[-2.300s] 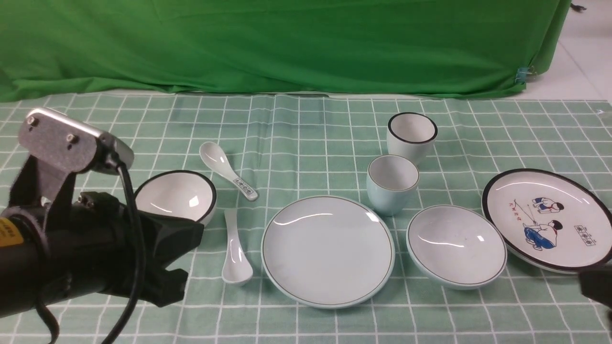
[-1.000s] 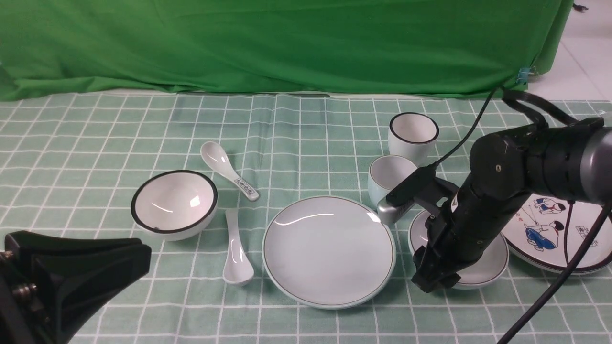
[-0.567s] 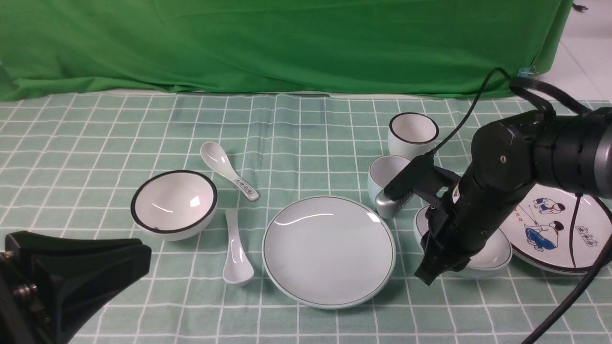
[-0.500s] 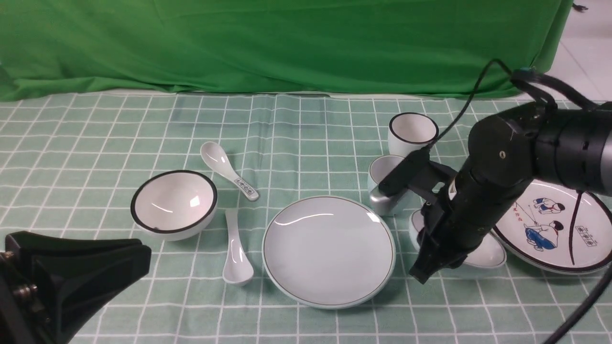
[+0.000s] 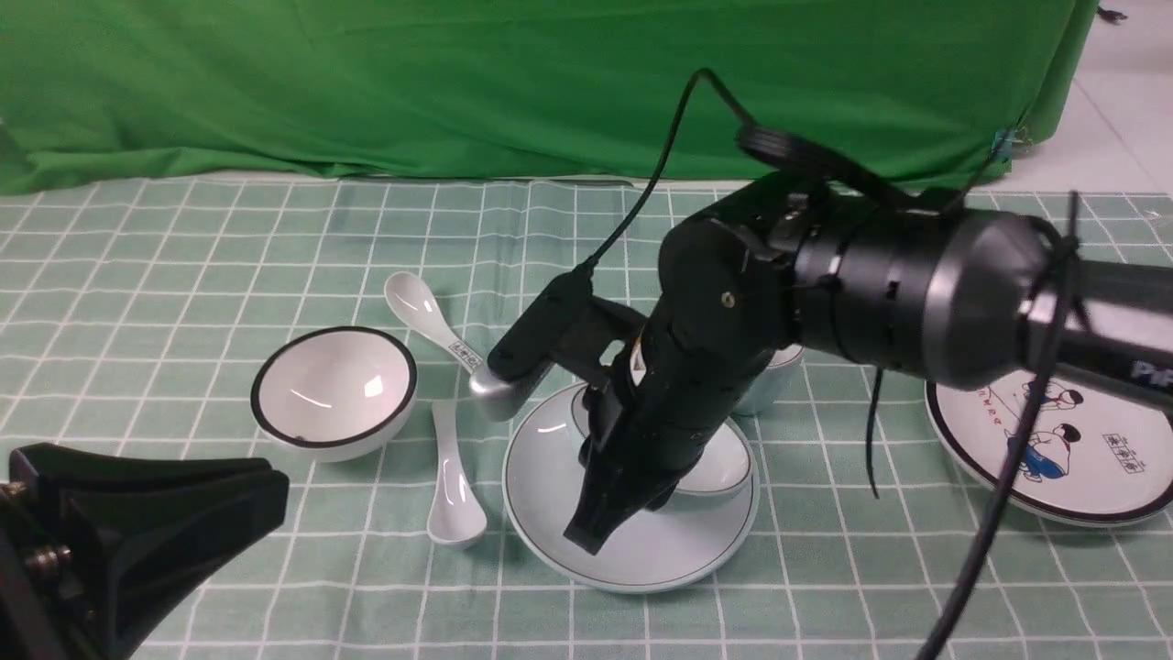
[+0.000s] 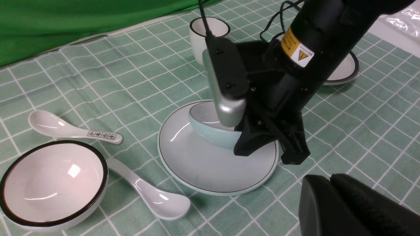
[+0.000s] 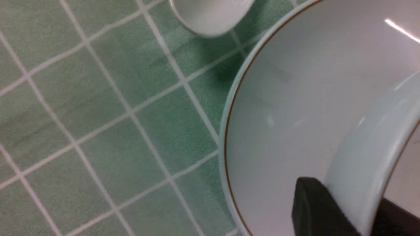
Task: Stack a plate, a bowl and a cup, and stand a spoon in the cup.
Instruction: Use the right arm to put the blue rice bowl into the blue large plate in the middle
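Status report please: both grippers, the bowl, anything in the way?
Right gripper shut on bowl rim. Bowl tilted over plate, not yet released. Left gripper shut, raised at near side. Plate face bare, nothing in the way.

The bowl (image 5: pixel 719 467) is over the plate (image 5: pixel 660 550) (spoon (image 5: pixel 449 486) just left).

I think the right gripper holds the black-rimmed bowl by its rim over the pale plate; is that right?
Not quite: in the left wrist view the right gripper holds the thin-rimmed pale blue bowl by its rim over the pale plate; the black-rimmed bowl sits aside.
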`<state>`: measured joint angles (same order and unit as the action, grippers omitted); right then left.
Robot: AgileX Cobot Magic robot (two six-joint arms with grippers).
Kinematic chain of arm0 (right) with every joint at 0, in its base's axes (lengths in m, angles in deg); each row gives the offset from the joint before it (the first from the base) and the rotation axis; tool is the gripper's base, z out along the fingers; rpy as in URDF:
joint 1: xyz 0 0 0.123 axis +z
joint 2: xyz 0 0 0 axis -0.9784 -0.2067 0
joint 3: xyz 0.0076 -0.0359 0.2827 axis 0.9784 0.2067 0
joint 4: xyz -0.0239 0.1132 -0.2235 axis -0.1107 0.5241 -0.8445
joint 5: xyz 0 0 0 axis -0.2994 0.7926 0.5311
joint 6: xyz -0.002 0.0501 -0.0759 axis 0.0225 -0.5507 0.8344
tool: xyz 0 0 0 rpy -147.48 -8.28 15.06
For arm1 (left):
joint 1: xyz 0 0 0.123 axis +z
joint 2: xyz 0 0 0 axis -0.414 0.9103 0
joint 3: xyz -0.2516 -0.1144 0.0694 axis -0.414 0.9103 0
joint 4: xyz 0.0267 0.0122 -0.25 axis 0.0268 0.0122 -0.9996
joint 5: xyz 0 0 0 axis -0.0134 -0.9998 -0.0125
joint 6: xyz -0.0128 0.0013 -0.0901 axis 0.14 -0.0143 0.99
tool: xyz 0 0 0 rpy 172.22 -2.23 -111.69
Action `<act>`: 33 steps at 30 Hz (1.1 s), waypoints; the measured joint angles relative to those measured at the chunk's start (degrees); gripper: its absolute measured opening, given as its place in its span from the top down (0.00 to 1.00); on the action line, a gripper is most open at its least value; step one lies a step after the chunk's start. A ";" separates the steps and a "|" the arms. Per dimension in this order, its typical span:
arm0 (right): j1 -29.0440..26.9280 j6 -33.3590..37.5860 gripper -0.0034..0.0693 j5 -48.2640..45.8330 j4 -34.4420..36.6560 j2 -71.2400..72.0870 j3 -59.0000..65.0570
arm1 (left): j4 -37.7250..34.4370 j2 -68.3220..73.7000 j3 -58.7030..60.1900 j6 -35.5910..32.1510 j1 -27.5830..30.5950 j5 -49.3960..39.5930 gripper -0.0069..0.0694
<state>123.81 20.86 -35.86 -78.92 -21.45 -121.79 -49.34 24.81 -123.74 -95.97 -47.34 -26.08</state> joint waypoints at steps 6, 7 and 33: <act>0.20 -2.21 0.83 1.65 -5.05 -2.49 -0.87 | 0.00 0.00 0.00 0.00 0.00 0.00 0.89; 0.20 -2.21 0.83 1.76 -5.16 -2.57 -0.92 | 0.00 0.00 0.00 0.00 0.00 0.00 0.89; 2.91 -8.16 0.33 1.43 -7.98 -4.26 -0.99 | 0.00 0.00 0.00 -0.17 0.00 0.18 0.89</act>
<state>126.71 12.70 -34.43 -86.91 -25.71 -122.78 -49.34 24.81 -123.74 -96.15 -47.34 -25.91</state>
